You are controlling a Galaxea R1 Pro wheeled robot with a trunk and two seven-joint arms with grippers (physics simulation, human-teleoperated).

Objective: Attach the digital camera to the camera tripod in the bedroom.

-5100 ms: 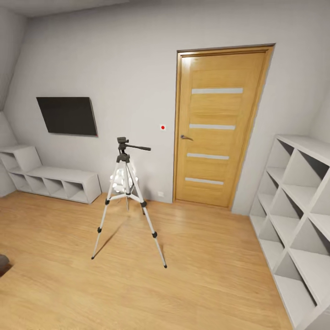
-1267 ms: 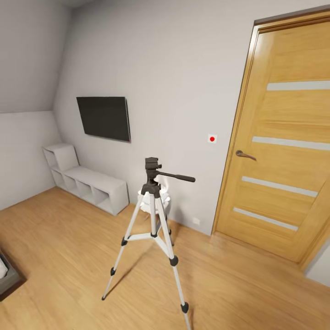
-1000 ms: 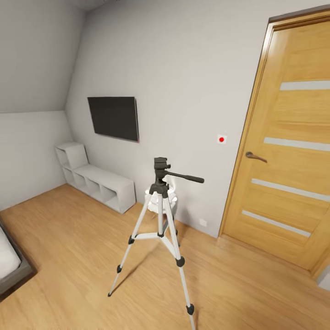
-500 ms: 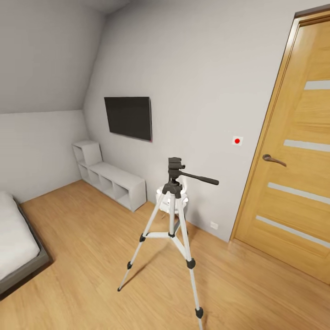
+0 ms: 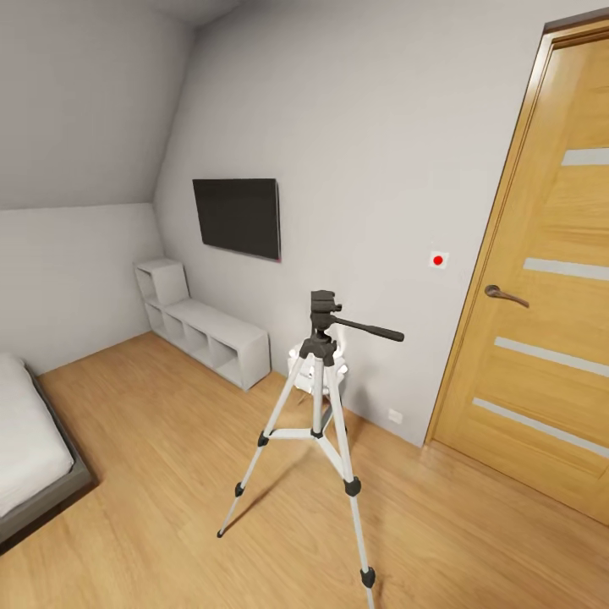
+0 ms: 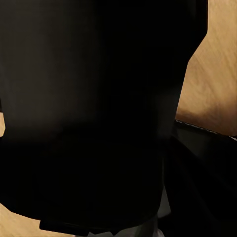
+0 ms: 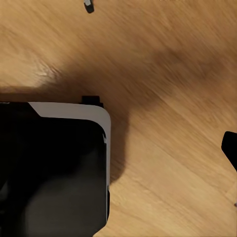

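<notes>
Three legs: the camera tripod (image 5: 317, 397) stands upright on the wood floor (image 5: 169, 474), head bare; nearest foot cut off by the frame edge.
Hidden: white lamp (image 5: 338, 359) mostly behind the tripod.
Wrist views: dark robot body over floor; jaws' state on either arm, cannot tell.
Room: wall TV (image 5: 237, 216), cube shelves (image 5: 207, 334), door (image 5: 541, 296), bed corner (image 5: 34, 457).
</notes>
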